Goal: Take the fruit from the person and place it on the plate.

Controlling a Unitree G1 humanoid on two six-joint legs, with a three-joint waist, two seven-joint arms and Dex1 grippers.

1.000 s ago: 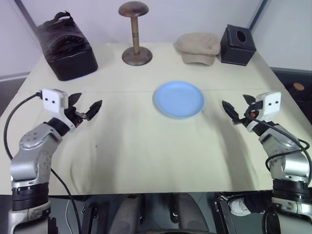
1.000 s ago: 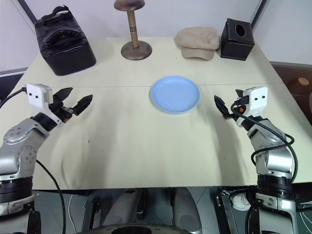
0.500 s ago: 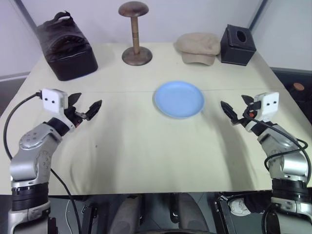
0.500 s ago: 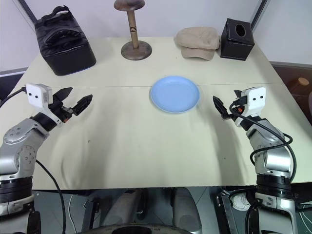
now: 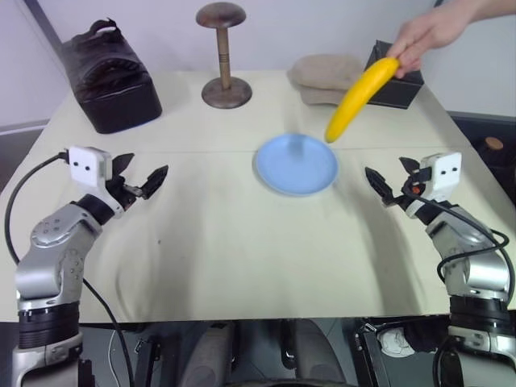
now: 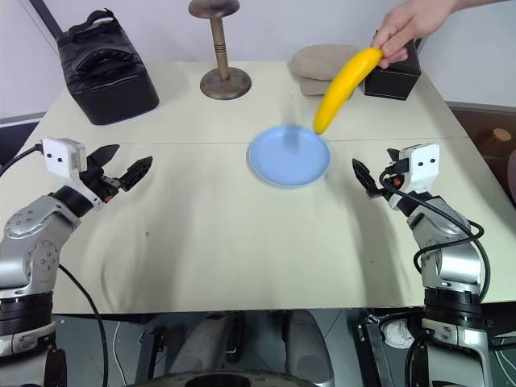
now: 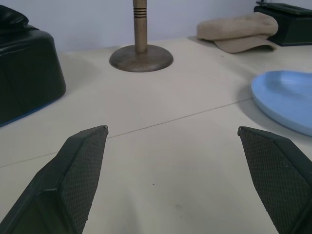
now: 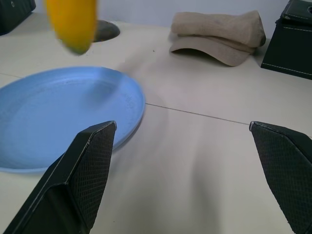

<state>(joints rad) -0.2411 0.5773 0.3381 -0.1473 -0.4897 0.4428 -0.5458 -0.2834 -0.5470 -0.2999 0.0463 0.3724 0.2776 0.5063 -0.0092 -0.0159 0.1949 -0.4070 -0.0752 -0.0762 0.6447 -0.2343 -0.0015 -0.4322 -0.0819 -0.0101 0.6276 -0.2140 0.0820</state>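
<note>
While the person's hand dangles the banana at the upper right of the frame, nothing's been handed over yet.

Right hand sits mid-right with fingers spread wide and empty, left hand same deal at mid-left. Banana's lower tip hangs over the far rim of the blue plate in the middle of the table. So the grab and the placing are both still to do, I'd say.
</note>
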